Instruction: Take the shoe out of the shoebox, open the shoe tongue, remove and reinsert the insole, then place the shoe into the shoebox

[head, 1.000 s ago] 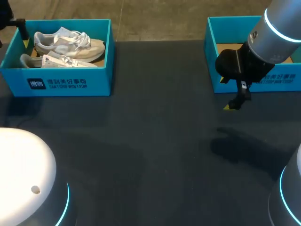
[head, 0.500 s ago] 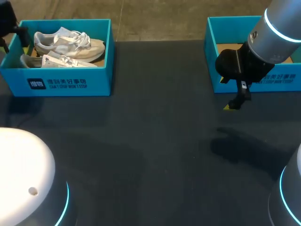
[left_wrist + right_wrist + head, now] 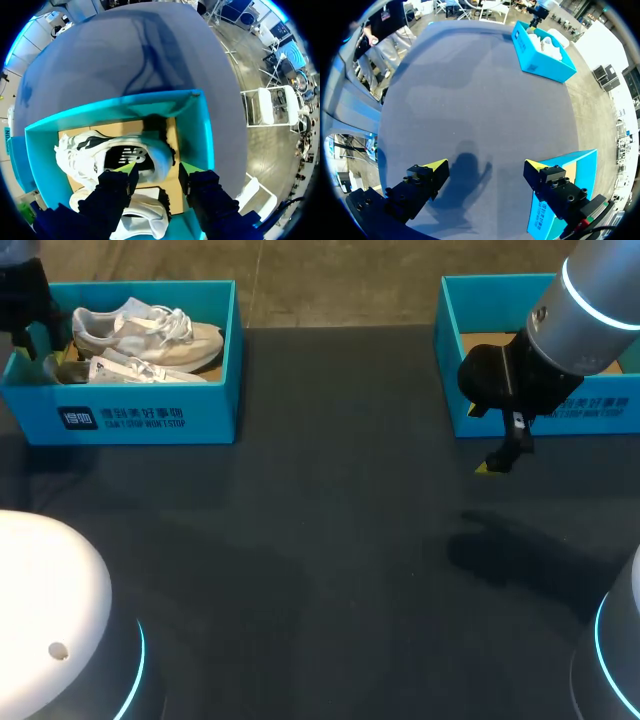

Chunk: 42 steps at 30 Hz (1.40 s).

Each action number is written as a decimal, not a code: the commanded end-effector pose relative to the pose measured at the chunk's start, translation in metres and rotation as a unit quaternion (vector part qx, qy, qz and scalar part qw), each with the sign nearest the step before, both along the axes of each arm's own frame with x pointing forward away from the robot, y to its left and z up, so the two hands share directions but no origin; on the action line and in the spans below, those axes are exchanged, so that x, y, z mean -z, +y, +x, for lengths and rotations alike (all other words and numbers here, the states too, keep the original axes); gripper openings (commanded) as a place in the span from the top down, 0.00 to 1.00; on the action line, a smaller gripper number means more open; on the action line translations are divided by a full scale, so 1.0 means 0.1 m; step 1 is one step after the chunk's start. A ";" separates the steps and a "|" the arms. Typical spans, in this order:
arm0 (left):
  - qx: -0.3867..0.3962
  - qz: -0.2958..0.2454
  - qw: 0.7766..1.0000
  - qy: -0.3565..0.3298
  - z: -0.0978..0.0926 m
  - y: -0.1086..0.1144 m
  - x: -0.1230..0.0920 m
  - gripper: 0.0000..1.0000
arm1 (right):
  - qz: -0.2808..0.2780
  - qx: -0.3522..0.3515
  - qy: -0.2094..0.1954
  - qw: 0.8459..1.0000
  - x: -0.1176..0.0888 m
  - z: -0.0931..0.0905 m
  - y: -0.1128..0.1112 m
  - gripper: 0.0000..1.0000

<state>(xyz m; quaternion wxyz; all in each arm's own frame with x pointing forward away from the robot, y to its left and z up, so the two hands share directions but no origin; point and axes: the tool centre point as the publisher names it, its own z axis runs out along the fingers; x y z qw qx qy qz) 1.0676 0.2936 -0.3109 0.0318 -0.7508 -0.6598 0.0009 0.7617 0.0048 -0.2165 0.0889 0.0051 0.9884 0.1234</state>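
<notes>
A blue shoebox [image 3: 150,418] at the table's far left holds two white and beige shoes. The far shoe [image 3: 150,330] sits upright on its sole; the near one [image 3: 110,370] lies against the front wall. My left gripper [image 3: 30,320] hangs over the box's left end. In the left wrist view my left gripper [image 3: 157,170] straddles the heel of the shoe with the black insole [image 3: 120,157]: one fingertip is over the shoe's opening, the other just outside the heel, with a small gap. The second shoe [image 3: 135,215] lies under the gripper. My right gripper [image 3: 497,462] hangs open and empty over the table.
A second blue box [image 3: 560,410] stands at the far right, right behind my right arm; in the right wrist view its corner [image 3: 555,210] sits beside the gripper [image 3: 485,167]. Dark tabletop [image 3: 330,540] stretches between the two boxes.
My left gripper has come down and to the right into the shoebox's left end, and its fingers have narrowed around the shoe's heel. The right arm has not moved.
</notes>
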 end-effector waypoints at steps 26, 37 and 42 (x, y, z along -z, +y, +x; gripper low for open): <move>-0.003 -0.002 1.000 -0.014 0.13 0.06 0.58 0.33 | -0.001 0.001 0.000 1.000 0.01 0.00 0.01 0.00; -0.006 0.006 1.000 -0.019 0.09 0.02 0.67 0.51 | -0.001 0.001 0.000 1.000 0.01 0.00 0.01 0.00; -0.009 0.012 1.000 -0.017 0.06 0.04 0.69 0.67 | -0.001 0.001 0.000 1.000 0.01 0.00 0.01 0.00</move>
